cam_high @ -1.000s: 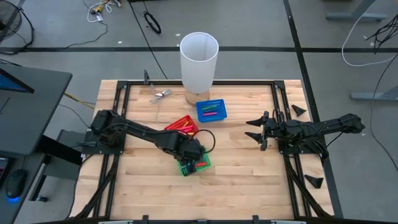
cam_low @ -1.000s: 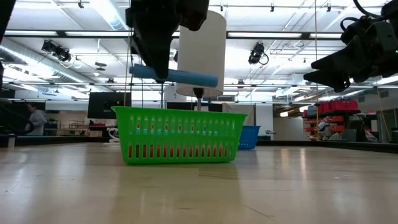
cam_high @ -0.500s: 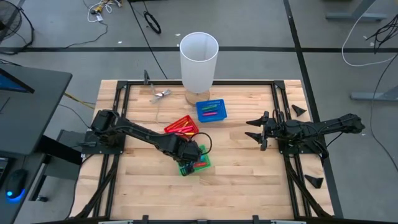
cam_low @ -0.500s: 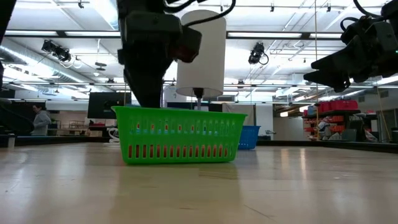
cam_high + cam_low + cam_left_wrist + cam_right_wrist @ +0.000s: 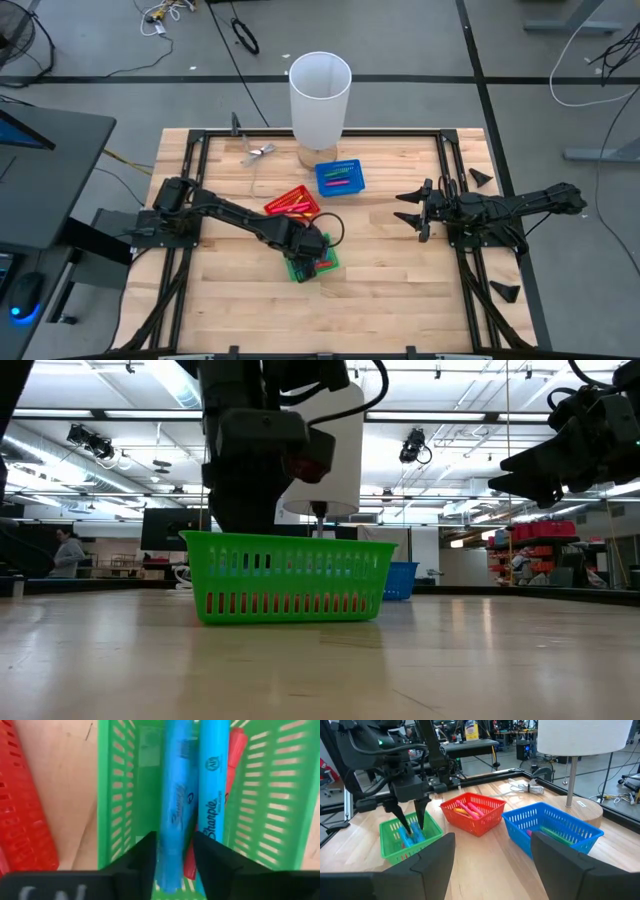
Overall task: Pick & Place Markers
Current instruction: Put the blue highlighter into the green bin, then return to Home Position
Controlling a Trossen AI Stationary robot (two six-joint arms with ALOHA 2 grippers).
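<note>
My left gripper (image 5: 175, 855) is down inside the green basket (image 5: 327, 266) near the table's middle, open, fingers pointing down. A light blue marker (image 5: 175, 805), blurred, lies between its fingers, lengthwise in the basket. A second light blue marker (image 5: 214, 795) and a red marker (image 5: 235, 755) lie on the basket floor beside it. In the right wrist view the left gripper (image 5: 411, 827) stands over the green basket (image 5: 390, 845). My right gripper (image 5: 410, 210) hangs open above the table's right side, well clear of the baskets. My left gripper's fingers (image 5: 147, 855) stand close on either side of the blurred light blue marker's near end (image 5: 172, 847), coming from above. I cannot tell whether they touch it.
A red basket (image 5: 292, 203) with pink and yellow markers sits just beyond the green one. A blue basket (image 5: 340, 177) with markers is farther back. A tall white lamp (image 5: 320, 95) on a wooden base and a bundled cord are near the far edge.
My left gripper has come down from above the green basket into it. The light blue marker, which it held level above the basket's rim a second ago, is now down inside the basket.
</note>
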